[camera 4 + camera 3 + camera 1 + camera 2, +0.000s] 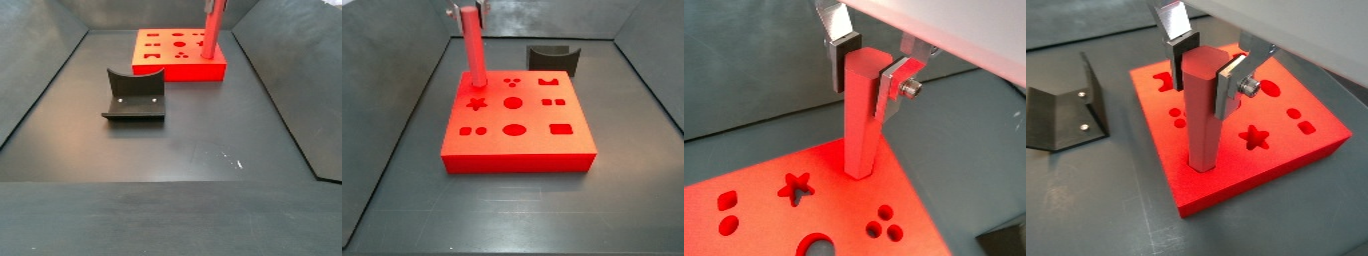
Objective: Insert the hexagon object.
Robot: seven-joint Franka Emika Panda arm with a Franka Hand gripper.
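Pincer (1211, 72) clamps hexagon object (1203, 120) upright, tip at red block (1293, 140) corner hole; seating depth unclear, release remains.

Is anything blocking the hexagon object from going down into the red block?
Nothing visible. The gripper holds the hexagon object upright, its lower end already on the red block near a corner; whether it is seated cannot be told.
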